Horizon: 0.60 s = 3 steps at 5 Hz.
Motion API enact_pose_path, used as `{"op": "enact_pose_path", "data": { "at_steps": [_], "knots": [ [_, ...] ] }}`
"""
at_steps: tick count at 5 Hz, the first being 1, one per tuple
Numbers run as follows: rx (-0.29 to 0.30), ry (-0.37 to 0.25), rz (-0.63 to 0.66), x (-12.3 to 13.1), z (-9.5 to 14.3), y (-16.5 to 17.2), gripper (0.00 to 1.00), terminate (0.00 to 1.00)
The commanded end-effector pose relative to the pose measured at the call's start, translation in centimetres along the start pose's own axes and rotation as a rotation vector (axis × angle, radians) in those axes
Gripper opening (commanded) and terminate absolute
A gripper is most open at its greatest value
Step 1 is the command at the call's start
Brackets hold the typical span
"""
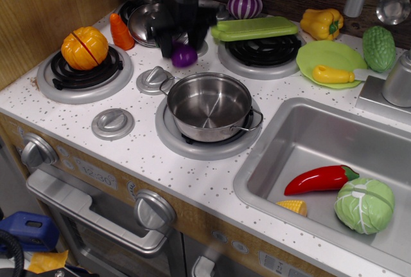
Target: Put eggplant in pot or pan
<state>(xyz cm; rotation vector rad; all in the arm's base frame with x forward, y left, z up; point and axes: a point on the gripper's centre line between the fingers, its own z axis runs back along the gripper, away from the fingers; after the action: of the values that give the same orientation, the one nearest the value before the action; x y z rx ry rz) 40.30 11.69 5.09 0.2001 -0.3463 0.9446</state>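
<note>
pot point(209, 107) empty — eggplant point(183, 55) in the tool point(181, 47) behind it

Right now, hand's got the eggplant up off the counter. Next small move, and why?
Probably carry it toward the camera until it is over the shiny round steel pot. The black hand appears closed on the small dark-purple eggplant, which hangs behind the pot's far rim, not above its empty opening.

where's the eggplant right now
The eggplant is at the tip of the black pincer, up and left of centre, just behind the pot and right of the orange pumpkin.
</note>
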Motion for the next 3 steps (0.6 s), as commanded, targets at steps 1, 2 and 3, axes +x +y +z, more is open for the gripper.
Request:
{"op": "enact_pose_path", "data": {
  "at_steps": [1,2,3],
  "knots": [
    [0.037,-0.113,0.018,1.8,6.7,-0.1,0.00,0.00],
    [0.057,-0.081,0.079,-0.1,8.1,-0.3,0.00,0.00],
    [0.052,-0.064,0.140,-2.4,8.8,-0.9,0.00,0.00]
  ]
}}
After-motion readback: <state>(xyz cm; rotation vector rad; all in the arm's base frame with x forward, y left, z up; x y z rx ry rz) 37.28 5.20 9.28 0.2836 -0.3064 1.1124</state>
